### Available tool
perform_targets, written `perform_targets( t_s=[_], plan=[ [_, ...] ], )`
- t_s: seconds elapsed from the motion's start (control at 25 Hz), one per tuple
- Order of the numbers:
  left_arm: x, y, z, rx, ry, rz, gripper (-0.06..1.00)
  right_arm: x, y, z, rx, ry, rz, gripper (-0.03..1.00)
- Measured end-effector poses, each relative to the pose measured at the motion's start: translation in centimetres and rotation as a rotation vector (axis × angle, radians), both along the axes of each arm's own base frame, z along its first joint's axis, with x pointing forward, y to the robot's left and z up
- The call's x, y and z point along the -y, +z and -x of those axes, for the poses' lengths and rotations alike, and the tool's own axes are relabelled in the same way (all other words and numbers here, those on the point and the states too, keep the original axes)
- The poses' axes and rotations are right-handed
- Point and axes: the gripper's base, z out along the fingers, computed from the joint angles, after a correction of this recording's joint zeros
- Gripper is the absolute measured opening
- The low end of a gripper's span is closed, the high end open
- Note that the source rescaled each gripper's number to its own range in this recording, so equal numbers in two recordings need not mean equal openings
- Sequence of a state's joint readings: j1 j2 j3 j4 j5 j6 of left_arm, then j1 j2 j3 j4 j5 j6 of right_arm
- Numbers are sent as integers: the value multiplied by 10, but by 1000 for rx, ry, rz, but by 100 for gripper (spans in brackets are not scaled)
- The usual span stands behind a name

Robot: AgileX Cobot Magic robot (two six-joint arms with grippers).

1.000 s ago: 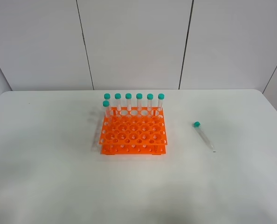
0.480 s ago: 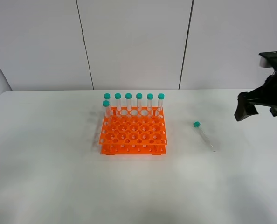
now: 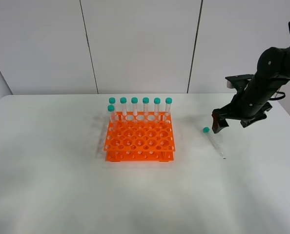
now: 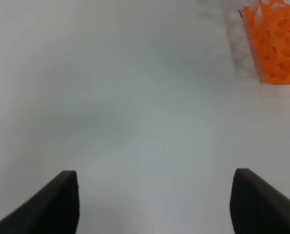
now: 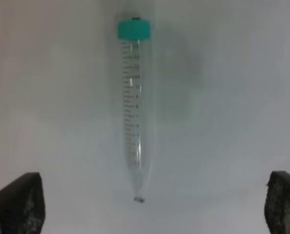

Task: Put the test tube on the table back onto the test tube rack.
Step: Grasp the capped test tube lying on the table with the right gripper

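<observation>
High cam: test tube (image 3: 214, 142) lies flat on the table (image 3: 62, 185), well right of the test tube rack (image 3: 140, 139), toward the right edge. Right gripper (image 3: 217, 124) hovers near its cap end. Left wrist: left gripper (image 4: 155, 204) wide open, empty, above bare table. Right wrist: jaws spread wide, tube lies between them, untouched.
</observation>
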State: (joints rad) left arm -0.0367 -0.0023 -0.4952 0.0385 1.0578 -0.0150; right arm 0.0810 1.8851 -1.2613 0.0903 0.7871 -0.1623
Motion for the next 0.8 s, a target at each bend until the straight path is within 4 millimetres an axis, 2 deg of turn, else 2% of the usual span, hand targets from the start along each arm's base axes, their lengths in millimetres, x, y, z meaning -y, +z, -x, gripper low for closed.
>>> perform_targets(
  t_s=[0.32,0.8],
  plan=[
    [0,0,0,0,0,0,85,0,-53,-12,-80,-9,10,100],
    [0,0,0,0,0,0,85,-26,-57,-10,-80,17,3,100]
  ],
)
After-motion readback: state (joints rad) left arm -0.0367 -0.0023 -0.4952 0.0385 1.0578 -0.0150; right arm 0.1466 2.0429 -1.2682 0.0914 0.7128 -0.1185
